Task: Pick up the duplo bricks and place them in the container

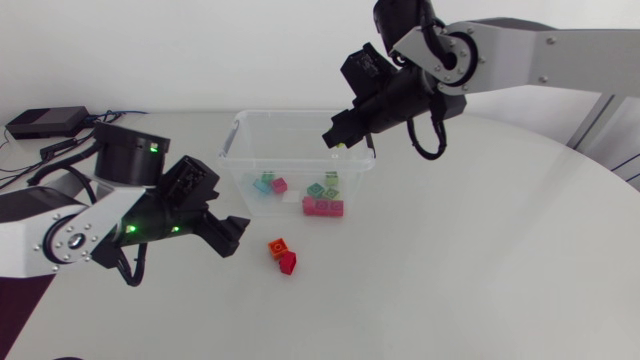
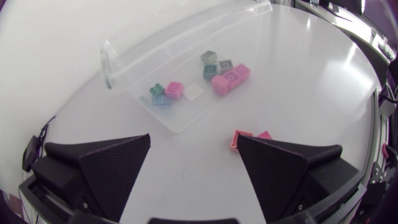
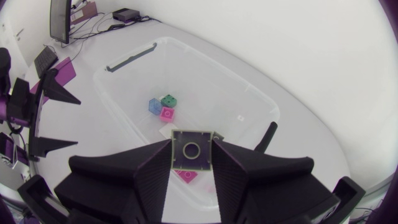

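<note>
A clear plastic container (image 1: 300, 113) stands mid-table with several bricks in it: teal, blue and pink ones (image 1: 270, 183), green ones (image 1: 322, 187) and a wide pink one (image 1: 323, 207). My right gripper (image 1: 340, 140) hangs over the container's far right part, shut on a pale green brick (image 3: 191, 144). An orange brick and a red one (image 1: 283, 254) lie on the table in front of the container. My left gripper (image 1: 235, 235) is open just left of them. In the left wrist view these two bricks (image 2: 247, 135) peek out at one fingertip, with the container (image 2: 180, 34) ahead.
A black box with cables (image 1: 45, 122) sits at the table's far left. The white table (image 1: 480, 270) stretches bare to the right and front. From the right wrist view, my left arm's open gripper (image 3: 46, 118) shows beside the container (image 3: 217, 65).
</note>
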